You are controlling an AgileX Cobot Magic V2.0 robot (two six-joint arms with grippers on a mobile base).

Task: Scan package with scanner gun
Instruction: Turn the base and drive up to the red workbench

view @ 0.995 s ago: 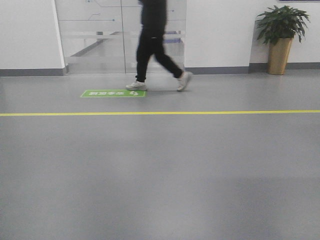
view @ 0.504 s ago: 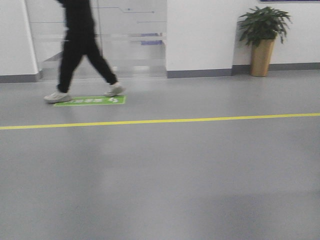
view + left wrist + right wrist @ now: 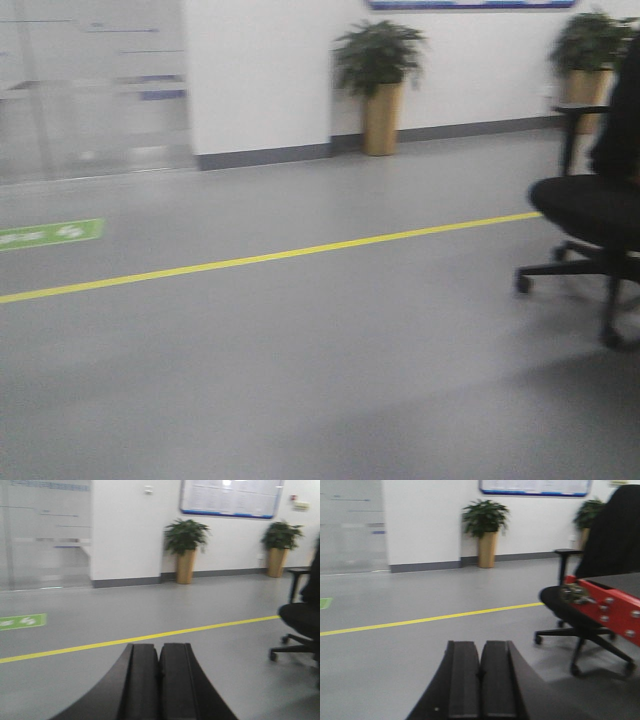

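Pointing level over floor (image 3: 300, 380), L gripper (image 3: 159, 680) & R gripper (image 3: 481, 680) both w/ tips pressed together. 2 potted plants (image 3: 186, 550) (image 3: 280, 545), 1 office chair (image 3: 590, 230), 1 yellow line (image 3: 260, 258).

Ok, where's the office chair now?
The black office chair sits at the right edge of the front view, on the near side of the yellow floor line, a potted plant behind it.
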